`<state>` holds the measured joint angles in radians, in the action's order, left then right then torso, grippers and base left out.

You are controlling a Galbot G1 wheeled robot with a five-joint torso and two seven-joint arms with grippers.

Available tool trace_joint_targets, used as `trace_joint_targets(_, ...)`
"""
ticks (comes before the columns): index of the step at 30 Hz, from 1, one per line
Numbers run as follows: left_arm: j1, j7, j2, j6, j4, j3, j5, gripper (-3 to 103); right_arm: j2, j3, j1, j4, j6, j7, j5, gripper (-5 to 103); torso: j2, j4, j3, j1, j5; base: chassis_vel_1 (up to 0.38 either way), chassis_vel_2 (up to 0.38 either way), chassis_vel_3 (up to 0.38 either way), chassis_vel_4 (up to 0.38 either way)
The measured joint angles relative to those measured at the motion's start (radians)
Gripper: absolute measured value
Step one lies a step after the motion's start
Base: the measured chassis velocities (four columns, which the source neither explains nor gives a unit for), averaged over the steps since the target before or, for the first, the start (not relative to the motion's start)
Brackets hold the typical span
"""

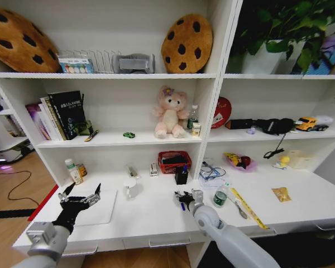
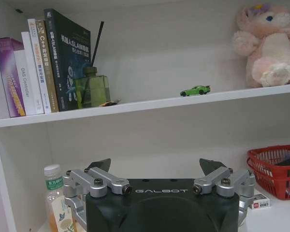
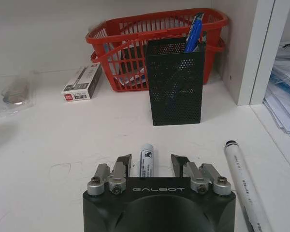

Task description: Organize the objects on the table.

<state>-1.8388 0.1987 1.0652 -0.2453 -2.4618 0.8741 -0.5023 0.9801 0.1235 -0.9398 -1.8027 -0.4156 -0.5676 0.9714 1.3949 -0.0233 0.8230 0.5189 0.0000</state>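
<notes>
From my head camera, my left gripper [image 1: 80, 196] hovers with fingers spread over the table [image 1: 151, 215] at lower left, above a white pad [image 1: 100, 207]. My right gripper [image 1: 184, 197] sits low at centre, just below the black mesh pen holder [image 1: 181, 175]. A green-labelled jar [image 1: 220, 196] stands just right of it. The green toy car [image 1: 129, 134] rests on the middle shelf.

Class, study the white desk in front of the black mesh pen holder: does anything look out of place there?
Yes. A white marker pen lies loose on the white desk, between the right gripper's open fingers, while the black mesh pen holder just beyond already holds a blue pen.
</notes>
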Motion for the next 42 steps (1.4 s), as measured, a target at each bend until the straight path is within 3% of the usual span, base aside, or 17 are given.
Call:
trace_joint_targets(2,0.000,0.000,0.000,0.000,0.000,0.000,0.000,100,-0.002,-0.001,-0.001,0.002,-0.001,0.001,0.000,37,0.000,0.0000,0.000,0.000,0.0000,0.000,0.000,0.000,0.000)
trace_joint_targets(5,0.000,0.000,0.000,0.000,0.000,0.000,0.000,100,-0.004,0.001,0.001,0.006,-0.005,0.001,0.000,32,0.000,0.0000,0.000,0.000,0.0000,0.000,0.000,0.000,0.000)
trace_joint_targets(6,0.000,0.000,0.000,0.000,0.000,0.000,0.000,100,-0.006,0.004,0.004,0.009,-0.006,0.001,0.001,20,0.000,0.0000,0.000,0.000,0.0000,0.000,0.000,0.000,0.000)
trace_joint_targets(10,0.000,0.000,0.000,0.000,0.000,0.000,0.000,100,-0.007,0.005,0.008,0.013,-0.008,0.001,0.006,12,0.000,0.0000,0.000,0.000,0.0000,0.000,0.000,0.000,0.000)
trace_joint_targets(22,0.000,0.000,0.000,0.000,0.000,0.000,0.000,100,-0.028,-0.029,0.002,-0.033,-0.015,0.024,0.022,10,0.000,0.0000,0.000,0.000,0.0000,0.000,0.000,0.000,0.000)
trace_joint_targets(26,0.000,0.000,0.000,0.000,0.000,0.000,0.000,100,-0.047,-0.043,-0.008,-0.079,0.060,0.101,-0.024,10,0.000,-0.0001,0.000,0.000,0.0002,0.000,0.000,0.000,0.000)
trace_joint_targets(28,0.000,0.000,0.000,0.000,0.000,0.000,0.000,100,-0.060,-0.044,0.009,-0.087,0.169,0.203,-0.114,10,0.000,-0.0002,0.000,0.000,0.0001,0.000,0.000,0.000,0.000)
trace_joint_targets(31,0.000,0.000,0.000,0.000,0.000,0.000,0.000,100,-0.062,-0.042,0.030,-0.072,0.224,0.247,-0.178,10,0.000,-0.0001,0.000,0.000,-0.0001,0.000,0.000,0.000,0.000)
trace_joint_targets(32,0.000,0.000,0.000,0.000,0.000,0.000,0.000,100,-0.045,-0.032,0.084,0.001,0.338,0.306,-0.282,10,0.000,0.0001,0.000,0.000,-0.0002,0.000,0.000,0.000,0.000)
trace_joint_targets(33,0.000,0.001,0.000,0.000,0.000,0.000,0.000,100,-0.027,-0.028,0.110,0.051,0.397,0.315,-0.320,10,0.000,0.0002,0.000,0.000,0.0002,0.000,0.000,0.000,0.000)
trace_joint_targets(34,0.000,0.001,0.000,0.000,0.000,0.000,0.000,100,-0.027,-0.028,0.110,0.051,0.397,0.315,-0.320,10,0.000,0.0002,0.000,0.000,0.0002,0.000,0.000,0.000,0.000)
trace_joint_targets(35,0.000,0.000,0.000,0.000,0.000,0.000,0.000,100,0.009,-0.025,0.148,0.141,0.508,0.314,-0.377,10,0.000,0.0004,0.000,0.000,-0.0001,0.000,0.000,0.000,0.000)
trace_joint_targets(39,0.000,0.000,0.000,0.000,0.000,0.000,0.000,100,0.028,-0.026,0.159,0.195,0.562,0.308,-0.401,10,0.000,0.0002,0.000,0.000,0.0002,0.000,0.000,0.000,0.000)
trace_joint_targets(42,0.000,0.000,0.000,0.000,0.000,0.000,0.000,100,0.074,-0.033,0.180,0.303,0.676,0.283,-0.450,10,0.000,-0.0004,0.000,0.000,-0.0001,0.000,0.000,0.000,0.000)
